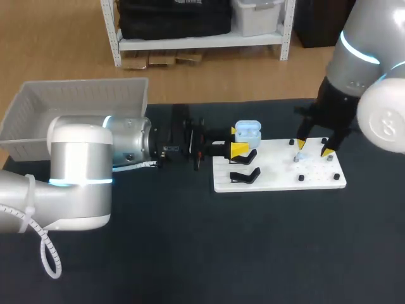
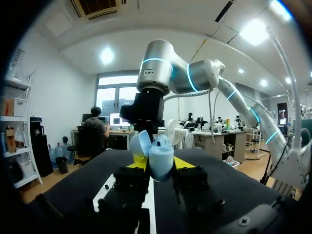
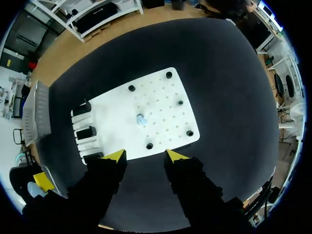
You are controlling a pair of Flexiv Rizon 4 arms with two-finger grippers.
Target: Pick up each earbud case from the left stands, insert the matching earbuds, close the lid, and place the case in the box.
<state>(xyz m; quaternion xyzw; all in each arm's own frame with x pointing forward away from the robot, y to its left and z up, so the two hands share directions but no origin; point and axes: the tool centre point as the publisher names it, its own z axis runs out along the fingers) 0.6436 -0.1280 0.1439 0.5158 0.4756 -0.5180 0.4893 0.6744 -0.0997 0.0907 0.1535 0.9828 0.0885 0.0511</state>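
**Status: step in progress, case 1**

1. The left gripper [image 1: 237,140] is clamped on a pale blue earbud case [image 1: 248,131], 1 yellow tip on each side. It holds the case over the left end of the white board [image 1: 278,182], above the black stands [image 1: 245,175].
2. The case lid is open. The left wrist view does not show clearly whether an earbud is already seated inside.
3. The right gripper [image 1: 314,148] hangs over the right half of the board with its fingers spread and nothing between them. 1 pale blue earbud [image 1: 297,157] lies on the board just below its tips.
4. The 2 stands in plain view carry no case.
5. No case shows in the visible part of the box [image 1: 82,88], which sits well apart to the left.

**Done, as judged:** case lifted from its stand and opened.

**Remaining, as judged:** grasp the earbud, insert it, close the lid and place the case in the box. Repeat for any further case.
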